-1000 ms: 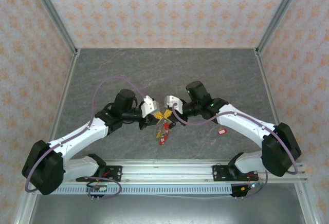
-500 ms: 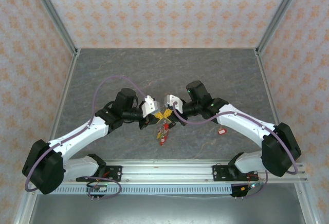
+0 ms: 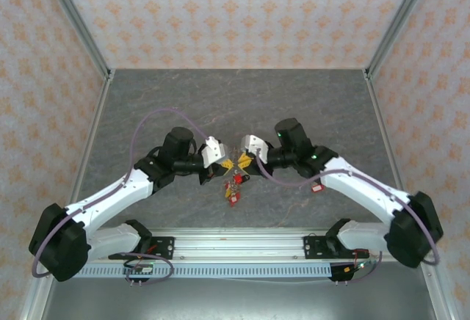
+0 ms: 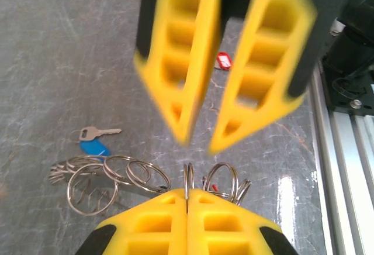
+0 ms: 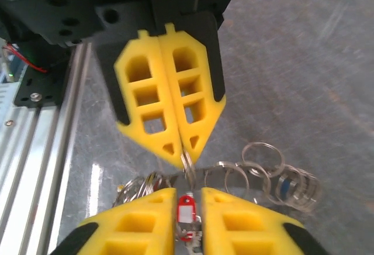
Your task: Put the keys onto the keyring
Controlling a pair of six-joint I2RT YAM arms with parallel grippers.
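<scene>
The keyring is a thin grey metal band with several small split rings, hanging low over the table centre. My left gripper is shut on one upright split ring of it, which also shows from the right wrist. My right gripper faces it, open, with a red-tagged key hanging in the gap between its fingers. A blue-tagged key lies on the table by the rings. In the top view the left gripper and right gripper nearly meet tip to tip.
A loose red-tagged key lies on the grey table to the right of the grippers, seen too from the left wrist. The aluminium rail runs along the near edge. Patterned walls close in the cell.
The right arm has drawn back to the right and its jaws have parted. The left gripper has closed fully and stayed in place on the ring.
</scene>
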